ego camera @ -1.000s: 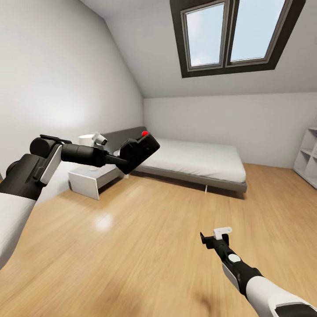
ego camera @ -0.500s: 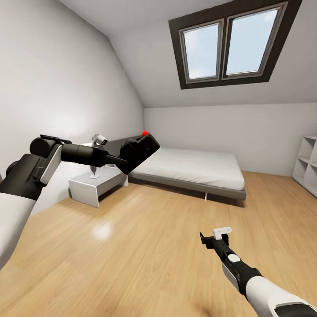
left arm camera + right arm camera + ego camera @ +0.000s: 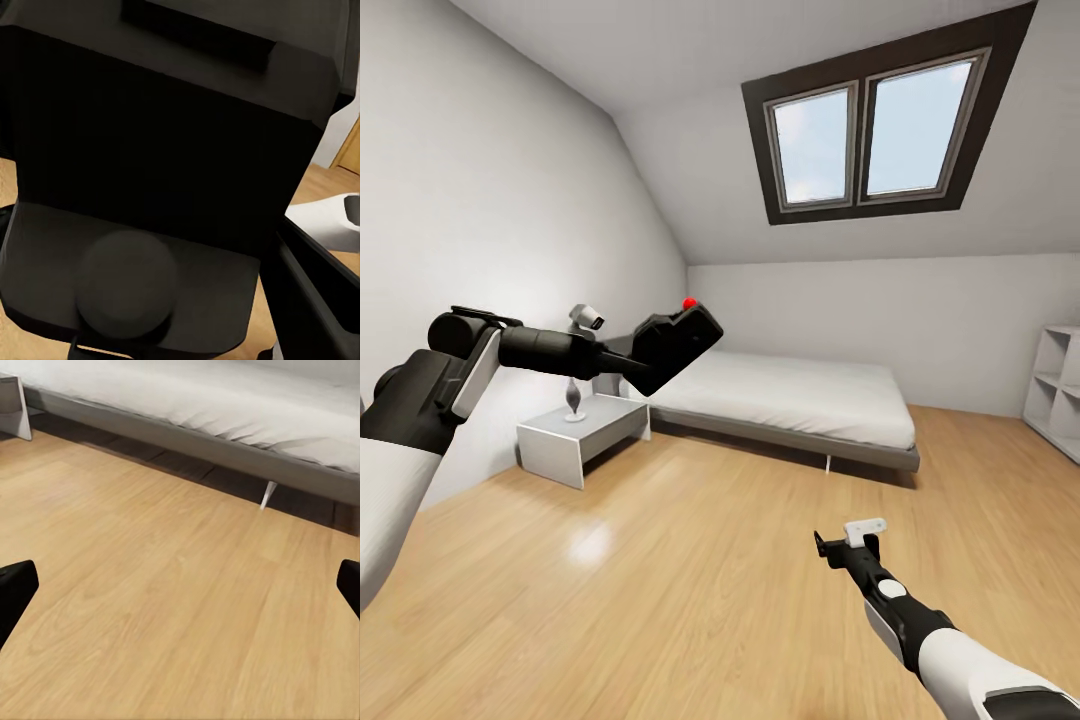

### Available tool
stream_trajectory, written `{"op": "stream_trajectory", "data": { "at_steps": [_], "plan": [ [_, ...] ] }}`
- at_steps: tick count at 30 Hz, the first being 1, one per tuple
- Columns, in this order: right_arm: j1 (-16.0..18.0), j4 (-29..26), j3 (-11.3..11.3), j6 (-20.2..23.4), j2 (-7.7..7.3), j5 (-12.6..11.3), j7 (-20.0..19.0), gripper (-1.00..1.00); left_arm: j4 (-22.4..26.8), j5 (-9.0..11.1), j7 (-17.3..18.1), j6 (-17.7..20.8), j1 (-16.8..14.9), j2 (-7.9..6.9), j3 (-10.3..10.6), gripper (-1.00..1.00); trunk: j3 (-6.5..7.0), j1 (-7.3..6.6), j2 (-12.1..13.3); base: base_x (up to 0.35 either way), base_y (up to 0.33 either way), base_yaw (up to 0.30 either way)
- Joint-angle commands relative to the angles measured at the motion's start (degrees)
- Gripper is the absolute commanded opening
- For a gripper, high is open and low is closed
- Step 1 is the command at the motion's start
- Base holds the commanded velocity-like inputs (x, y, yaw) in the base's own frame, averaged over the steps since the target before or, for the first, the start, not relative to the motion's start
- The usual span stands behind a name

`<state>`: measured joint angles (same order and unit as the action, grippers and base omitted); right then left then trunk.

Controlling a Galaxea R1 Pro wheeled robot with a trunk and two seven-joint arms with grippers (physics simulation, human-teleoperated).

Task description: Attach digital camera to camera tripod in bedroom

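My left gripper [image 3: 645,365] is shut on the digital camera [image 3: 676,345], a chunky black body with a red button [image 3: 689,302] on top, held up in the air at the left of the head view. Close up in the left wrist view the camera's dark body [image 3: 165,165] is all I see clearly. My right gripper [image 3: 842,541] hangs low over the wood plank floor [image 3: 690,560] and is open, its fingertips [image 3: 16,589] wide apart at the edges of the right wrist view. The camera tripod is out of view.
A grey bed [image 3: 790,400] stands against the far wall under a slanted skylight [image 3: 865,130]. A white nightstand [image 3: 582,435] with a small lamp [image 3: 588,320] sits left of it. A white shelf unit [image 3: 1055,390] is at the right edge.
The whole picture has shifted downward, so the camera has tilted up; more ceiling shows. Both arms keep their places in the view, the left still holding the camera.
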<state>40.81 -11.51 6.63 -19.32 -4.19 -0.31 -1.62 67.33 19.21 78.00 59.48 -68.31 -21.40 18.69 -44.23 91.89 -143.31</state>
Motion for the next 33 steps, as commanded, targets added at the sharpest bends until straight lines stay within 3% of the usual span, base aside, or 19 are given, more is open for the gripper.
{"op": "stream_trajectory", "data": {
  "at_steps": [1,29,33],
  "plan": [
    [0.1,0.1,0.2,-0.2,-0.03,0.0,0.0,1.00,0.0,0.2,0.1,0.5,-0.1,-0.05,0.1,-1.00,-0.07,-0.01,0.0,0.000,0.000,0.000],
    [0.0,0.1,0.2,-0.2,0.06,-0.1,0.0,1.00,0.1,0.2,0.3,0.5,0.0,0.00,0.1,-1.00,-0.07,-0.01,0.0,0.000,0.000,0.000],
    [0.1,0.1,0.2,-0.2,0.06,-0.1,0.0,1.00,0.1,0.2,0.3,0.5,0.0,0.02,0.1,-1.00,0.82,-0.12,0.0,0.000,0.000,0.000]
  ]
}}
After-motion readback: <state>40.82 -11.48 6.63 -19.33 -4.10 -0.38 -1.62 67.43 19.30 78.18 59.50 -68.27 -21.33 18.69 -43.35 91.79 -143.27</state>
